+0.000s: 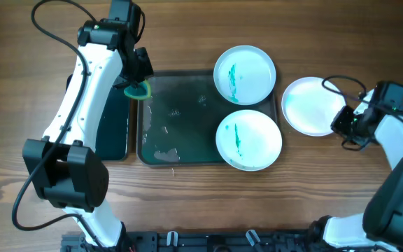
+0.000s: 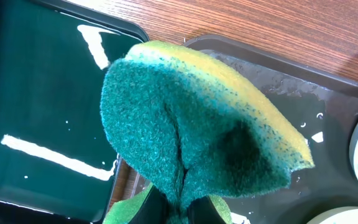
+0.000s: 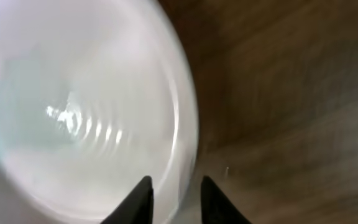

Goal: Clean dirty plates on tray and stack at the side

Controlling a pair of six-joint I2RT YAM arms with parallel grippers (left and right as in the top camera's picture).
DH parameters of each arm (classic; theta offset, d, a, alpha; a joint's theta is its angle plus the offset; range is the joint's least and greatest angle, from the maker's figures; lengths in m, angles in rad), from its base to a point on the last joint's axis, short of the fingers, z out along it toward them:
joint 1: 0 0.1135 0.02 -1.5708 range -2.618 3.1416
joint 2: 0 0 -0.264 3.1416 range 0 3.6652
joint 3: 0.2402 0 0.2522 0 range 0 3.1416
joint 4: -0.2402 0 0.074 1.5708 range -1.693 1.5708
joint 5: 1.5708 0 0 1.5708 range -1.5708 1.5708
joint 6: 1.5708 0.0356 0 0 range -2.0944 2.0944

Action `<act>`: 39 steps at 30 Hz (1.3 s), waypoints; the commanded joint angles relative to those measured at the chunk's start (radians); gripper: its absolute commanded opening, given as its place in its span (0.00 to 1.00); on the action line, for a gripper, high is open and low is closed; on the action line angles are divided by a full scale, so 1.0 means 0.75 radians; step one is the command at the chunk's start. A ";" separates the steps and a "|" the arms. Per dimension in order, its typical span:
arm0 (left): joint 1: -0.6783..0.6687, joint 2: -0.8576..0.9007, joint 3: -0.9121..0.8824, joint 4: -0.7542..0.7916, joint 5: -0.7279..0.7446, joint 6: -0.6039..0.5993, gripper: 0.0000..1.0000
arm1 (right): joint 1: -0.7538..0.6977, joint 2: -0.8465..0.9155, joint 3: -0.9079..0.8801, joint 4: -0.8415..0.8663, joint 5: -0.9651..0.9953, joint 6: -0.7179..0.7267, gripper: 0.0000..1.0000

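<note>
Green-and-yellow sponge (image 2: 197,137) is clamped in the left hand (image 2: 178,210), hovering over the tray (image 1: 180,105) at its left rim. Right hand (image 3: 178,199) has its fingers apart at the edge of the clean plate (image 1: 308,106), which lies on the bench (image 1: 187,203) just right of the tray; blur hides any contact.

Risks:
- Backing off could drag that plate.
- The tray looks wet, so scrubbing may slide one plate into its neighbour.

Count:
- Three plates: pale blue plate (image 1: 254,66) and white plate (image 1: 257,143), both smeared teal on the tray, plus the clean one.
- One sponge.
- Two trays, counting the black tray (image 1: 114,129).
</note>
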 commanded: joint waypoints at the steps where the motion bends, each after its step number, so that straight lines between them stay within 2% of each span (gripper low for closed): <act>1: 0.003 0.000 0.011 0.002 0.014 0.011 0.04 | 0.038 -0.138 0.168 -0.143 -0.230 -0.117 0.36; 6: 0.003 0.000 0.011 -0.001 0.027 0.010 0.04 | 0.159 -0.178 0.162 -0.318 -0.275 -0.149 0.39; 10: 0.003 0.000 0.011 0.003 0.027 -0.030 0.04 | 0.305 -0.178 0.046 -0.336 -0.244 -0.184 0.39; 21: 0.003 0.000 0.011 -0.011 0.027 -0.028 0.04 | 0.536 -0.178 -0.253 0.016 -0.215 -0.101 0.37; 24: 0.003 0.000 0.011 -0.010 0.027 -0.029 0.04 | 0.557 -0.172 -0.287 0.058 -0.210 -0.071 0.25; 29: 0.003 0.000 0.011 -0.011 0.027 -0.029 0.04 | 0.557 -0.170 -0.290 0.073 -0.199 -0.060 0.23; 31: 0.003 0.000 0.011 -0.011 0.027 -0.029 0.04 | 0.557 -0.166 -0.291 0.087 -0.190 -0.038 0.10; 37: 0.003 0.000 0.011 -0.011 0.027 -0.029 0.04 | 0.557 -0.154 -0.302 0.108 -0.188 -0.038 0.09; 39: 0.003 0.000 0.011 -0.011 0.027 -0.029 0.04 | 0.557 -0.154 -0.302 0.116 -0.190 -0.033 0.04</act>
